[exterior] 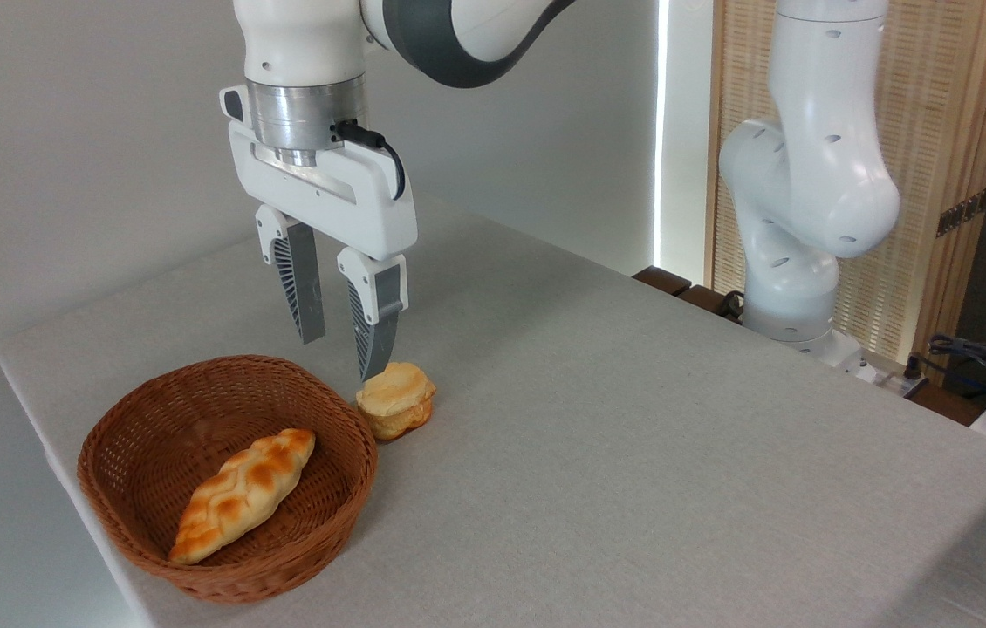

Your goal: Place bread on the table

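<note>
Camera view: glossy braided bread (242, 494) in round wicker basket (144, 453), pincer (342, 349) spread above, w/ woven-cloth table (633, 419) below.

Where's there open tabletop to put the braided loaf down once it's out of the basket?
The table is bare to the right of the small bun and basket, all the way to the far edge. It is crowded at the left: the bread lies in the basket, the bun beside its rim, the open gripper above.
</note>
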